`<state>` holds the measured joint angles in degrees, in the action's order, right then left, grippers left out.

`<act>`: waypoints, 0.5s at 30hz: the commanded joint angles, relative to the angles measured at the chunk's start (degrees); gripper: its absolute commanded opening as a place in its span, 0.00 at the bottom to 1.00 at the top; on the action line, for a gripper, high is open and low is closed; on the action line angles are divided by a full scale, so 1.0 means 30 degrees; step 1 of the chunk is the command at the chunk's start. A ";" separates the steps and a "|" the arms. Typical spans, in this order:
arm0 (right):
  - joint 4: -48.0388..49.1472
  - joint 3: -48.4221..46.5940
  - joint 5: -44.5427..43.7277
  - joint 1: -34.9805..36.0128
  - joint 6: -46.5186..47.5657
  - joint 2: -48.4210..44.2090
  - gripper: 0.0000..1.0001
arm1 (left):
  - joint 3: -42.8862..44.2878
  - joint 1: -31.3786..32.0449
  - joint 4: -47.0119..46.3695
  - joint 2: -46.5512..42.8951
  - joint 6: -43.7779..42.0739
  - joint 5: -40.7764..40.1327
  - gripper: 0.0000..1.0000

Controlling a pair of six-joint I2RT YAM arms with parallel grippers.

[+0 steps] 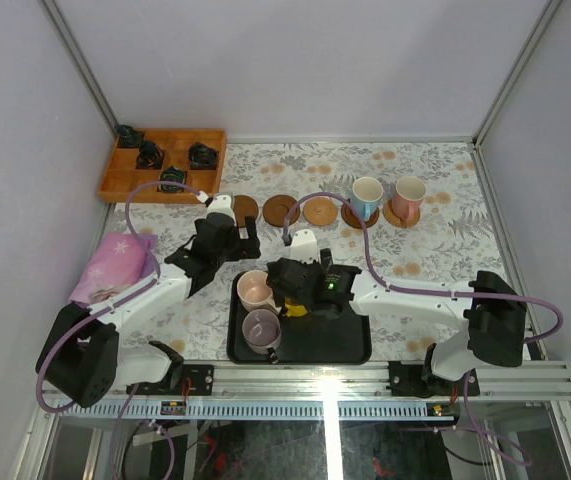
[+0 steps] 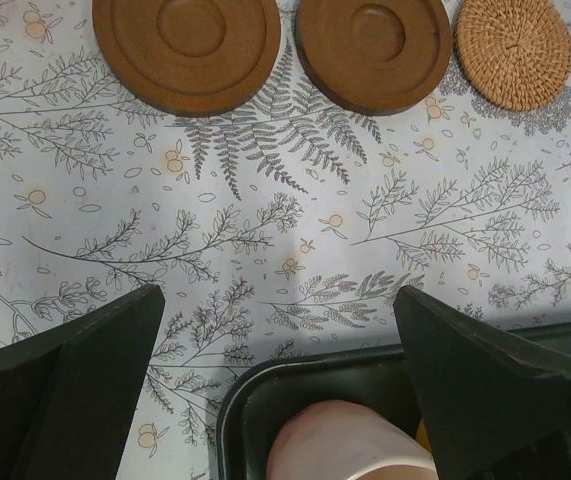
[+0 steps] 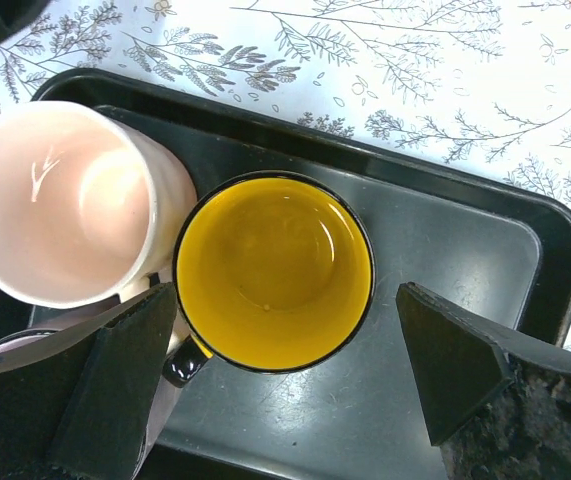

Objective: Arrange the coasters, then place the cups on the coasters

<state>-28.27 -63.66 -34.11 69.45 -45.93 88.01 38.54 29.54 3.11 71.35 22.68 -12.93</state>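
A row of brown coasters lies across the table, three of them bare [image 1: 245, 208] [image 1: 281, 210] [image 1: 319, 211]. A white cup with a blue handle [image 1: 367, 193] and a pink cup [image 1: 408, 193] each stand on a coaster further right. The black tray [image 1: 350, 342] holds a pale pink cup [image 1: 255, 289], a mauve cup [image 1: 262, 328] and a yellow cup [image 3: 275, 270]. My right gripper [image 3: 285, 295] hangs open over the tray, its fingers either side of the yellow cup and apart from it. My left gripper [image 2: 277, 300] is open above the tray's far left corner [image 2: 255, 400], short of two wooden coasters [image 2: 187, 45] [image 2: 373, 50].
A wooden compartment box [image 1: 165, 165] with small black objects sits at the back left. A pink patterned cloth [image 1: 115, 265] lies by the left arm. A woven coaster [image 2: 513, 50] lies right of the wooden ones. Grey walls close in both sides.
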 commanded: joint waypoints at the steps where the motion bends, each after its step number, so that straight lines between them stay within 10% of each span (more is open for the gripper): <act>1: 0.0259 -0.0897 -0.0570 0.0356 -0.0434 -0.0081 0.99 | 0.0539 0.0226 -0.0050 -0.0190 -0.0087 -0.0327 1.00; 15: -0.0841 -0.0762 0.0299 0.0434 -0.0817 0.1329 0.99 | 0.0456 0.0573 -0.0027 -0.0286 0.0016 -0.0512 1.00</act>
<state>-28.36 -65.34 -32.49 70.30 -46.00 92.31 38.54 30.52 3.79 71.33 22.65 -13.15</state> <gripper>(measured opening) 0.992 0.997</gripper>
